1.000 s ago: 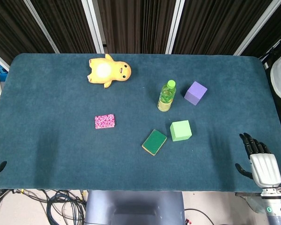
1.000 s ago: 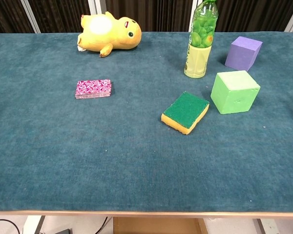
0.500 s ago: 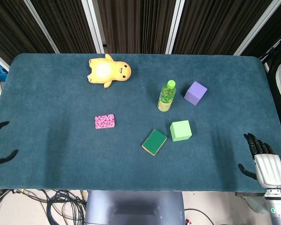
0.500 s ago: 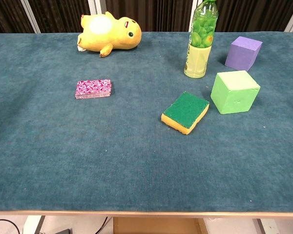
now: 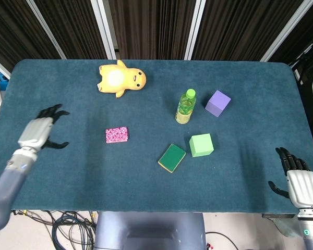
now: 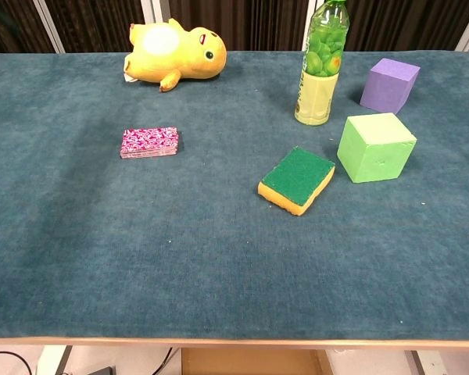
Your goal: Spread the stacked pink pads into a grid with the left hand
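The stack of pink patterned pads (image 5: 116,135) lies flat on the blue table, left of centre; the chest view shows the same stack (image 6: 149,142) with its layered edge facing me. My left hand (image 5: 39,130) hovers over the table to the left of the stack, well apart from it, fingers spread and empty. My right hand (image 5: 297,183) sits at the table's front right corner, fingers apart, holding nothing. Only my left hand's fingertips appear at the left edge of the chest view.
A yellow plush toy (image 5: 121,79) lies at the back. A green bottle (image 5: 185,106), a purple cube (image 5: 218,102), a light green cube (image 5: 201,145) and a green-and-yellow sponge (image 5: 172,158) stand right of centre.
My left hand has come in from the table's left edge, moving right and toward the far side, nearer the pink stack. The right hand has slid slightly to the right.
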Motion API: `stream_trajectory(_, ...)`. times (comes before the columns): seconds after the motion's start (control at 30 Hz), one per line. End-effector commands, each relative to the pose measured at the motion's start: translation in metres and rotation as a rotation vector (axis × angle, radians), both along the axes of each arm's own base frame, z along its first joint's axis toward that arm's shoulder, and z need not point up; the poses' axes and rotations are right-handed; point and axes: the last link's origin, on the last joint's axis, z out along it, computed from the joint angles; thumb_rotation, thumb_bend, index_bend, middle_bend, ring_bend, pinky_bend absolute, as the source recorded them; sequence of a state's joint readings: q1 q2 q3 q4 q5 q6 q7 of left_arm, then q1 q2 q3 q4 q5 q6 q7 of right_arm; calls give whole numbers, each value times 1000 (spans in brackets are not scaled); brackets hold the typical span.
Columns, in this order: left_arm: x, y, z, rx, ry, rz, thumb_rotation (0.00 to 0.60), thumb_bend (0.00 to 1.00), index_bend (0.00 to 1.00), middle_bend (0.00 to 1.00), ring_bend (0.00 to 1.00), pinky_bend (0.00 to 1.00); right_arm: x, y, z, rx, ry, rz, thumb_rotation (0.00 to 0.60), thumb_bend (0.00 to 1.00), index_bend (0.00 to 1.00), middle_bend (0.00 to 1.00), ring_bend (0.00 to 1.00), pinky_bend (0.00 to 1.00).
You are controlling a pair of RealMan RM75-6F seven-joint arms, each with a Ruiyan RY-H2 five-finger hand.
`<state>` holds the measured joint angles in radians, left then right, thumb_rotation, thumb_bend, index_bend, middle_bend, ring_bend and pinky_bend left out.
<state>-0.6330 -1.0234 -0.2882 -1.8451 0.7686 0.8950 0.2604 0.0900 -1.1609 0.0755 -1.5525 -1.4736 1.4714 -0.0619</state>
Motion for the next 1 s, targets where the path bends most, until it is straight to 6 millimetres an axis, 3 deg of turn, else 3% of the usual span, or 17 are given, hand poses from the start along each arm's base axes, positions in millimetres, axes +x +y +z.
stream_trajectory(0.03, 47, 32, -52, -124, 36, 0, 600, 166, 261, 101, 0, 0, -3, -1, 1, -4, 1, -8, 600, 199, 3, 84, 158, 217)
stream_trajectory(0.4, 77, 50, -111, -199, 88, 70, 600, 166, 293, 102, 0, 0, -3, -2, 0, 2, -1, -9, 600, 199, 3, 84, 160, 217)
stream_trajectory(0.63, 80, 57, -129, -212, 117, 111, 600, 166, 304, 102, 0, 0, -4, -2, 3, -5, -5, -9, 600, 199, 4, 84, 160, 217)
stream_trajectory(1.0, 79, 69, -139, -202, 168, 138, 600, 199, 317, 102, 0, 0, -6, -3, 5, -11, -11, -9, 600, 200, 4, 84, 161, 217)
